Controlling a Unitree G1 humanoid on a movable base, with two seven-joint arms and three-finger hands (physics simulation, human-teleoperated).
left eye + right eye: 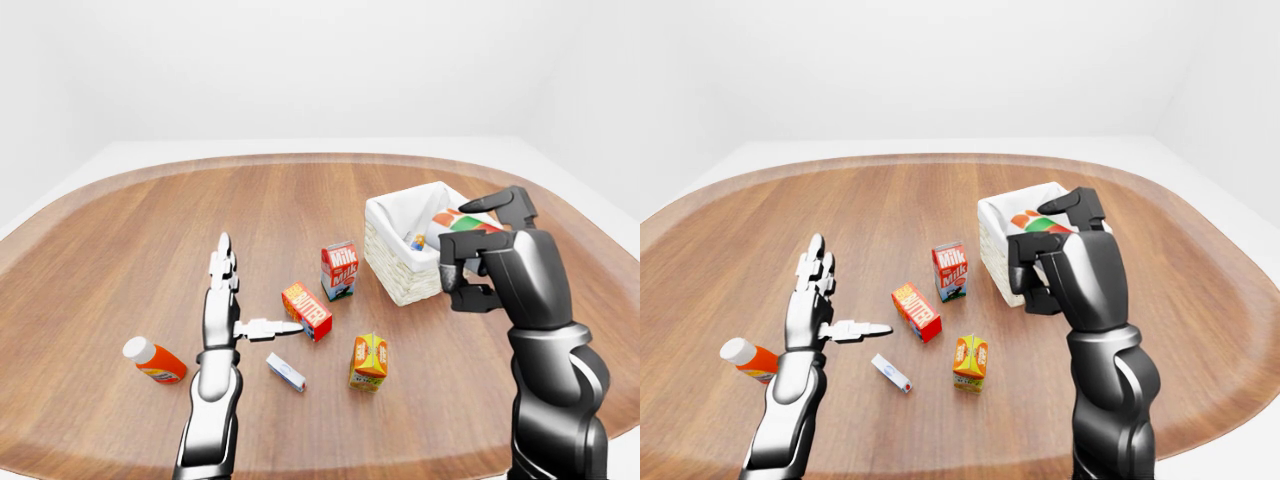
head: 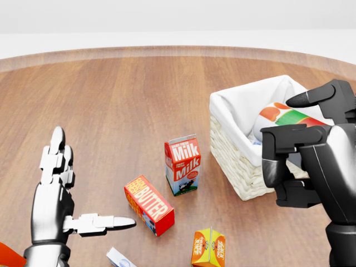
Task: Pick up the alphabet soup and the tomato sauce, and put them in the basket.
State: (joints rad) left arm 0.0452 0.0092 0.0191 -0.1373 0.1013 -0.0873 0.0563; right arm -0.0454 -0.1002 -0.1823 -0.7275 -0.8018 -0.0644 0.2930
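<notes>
The right hand grips a can with a white, red and green label, its fingers wrapped round the can's body, and holds it over the open top of the basket, above the white cloth lining and not yet let go. Judging by the colours, this is probably the tomato sauce, though the label cannot be read. A smaller can lies inside the basket, mostly hidden behind the hand and the held can; that looks like the alphabet soup, so one half of the job seems done. What is left, as far as can be judged, is to lower or release the held can into the basket. The left hand is empty, fingers stretched flat and thumb pointing toward the butter box, hovering over the wooden table. The milk carton, the orange juice carton, a small white box and an orange bottle with a white cap sit on the table, well apart from the basket, and play no part in the task.
</notes>
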